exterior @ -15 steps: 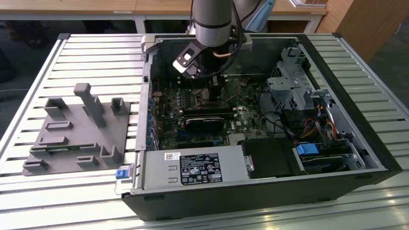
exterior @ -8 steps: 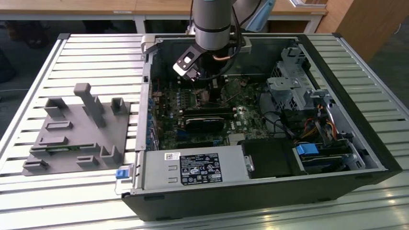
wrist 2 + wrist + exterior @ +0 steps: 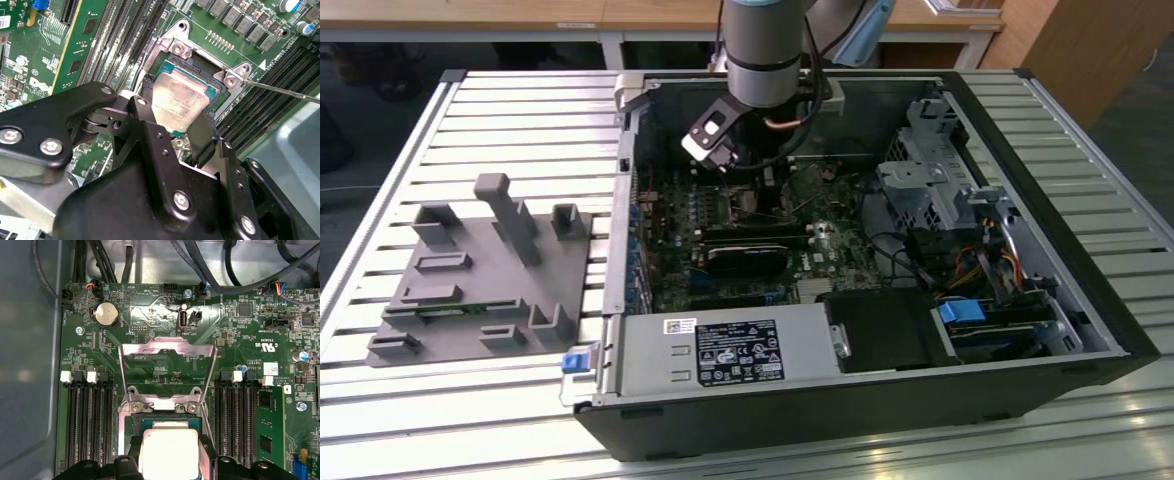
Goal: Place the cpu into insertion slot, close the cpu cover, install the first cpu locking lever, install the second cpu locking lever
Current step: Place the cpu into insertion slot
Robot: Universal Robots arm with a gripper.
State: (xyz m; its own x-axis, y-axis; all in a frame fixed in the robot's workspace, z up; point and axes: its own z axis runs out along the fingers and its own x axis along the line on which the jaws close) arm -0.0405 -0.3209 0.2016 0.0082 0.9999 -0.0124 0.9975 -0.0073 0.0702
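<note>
Slatted metal table (image 3: 480,100) carrying an open computer case (image 3: 1107,330) lying on its side, with a grey fixture block (image 3: 467,290) beside it towards the exterior view's left. The arm (image 3: 767,45) enters from the top of the exterior view and drops almost vertically into the case. Its wrist is bent so that the gripper (image 3: 750,178) points down at the green motherboard (image 3: 720,215).

In the second wrist view the gripper (image 3: 177,112) sits directly over the socket area, and its black fingers (image 3: 150,130) are clamped on two opposite edges of the cpu (image 3: 180,97).

In the first wrist view the cpu cover (image 3: 167,346) stands open, tilted up and away from the socket on its hinge, with the board visible through its cut-out centre. The insertion slot (image 3: 165,416) lies just beyond the cpu (image 3: 167,450), between banks of long black memory slots (image 3: 90,425).

The cpu is held slightly tilted over the insertion slot (image 3: 197,62); contact with the socket cannot be determined. A thin locking lever (image 3: 285,92) projects sideways from the socket frame, unlatched.
</note>
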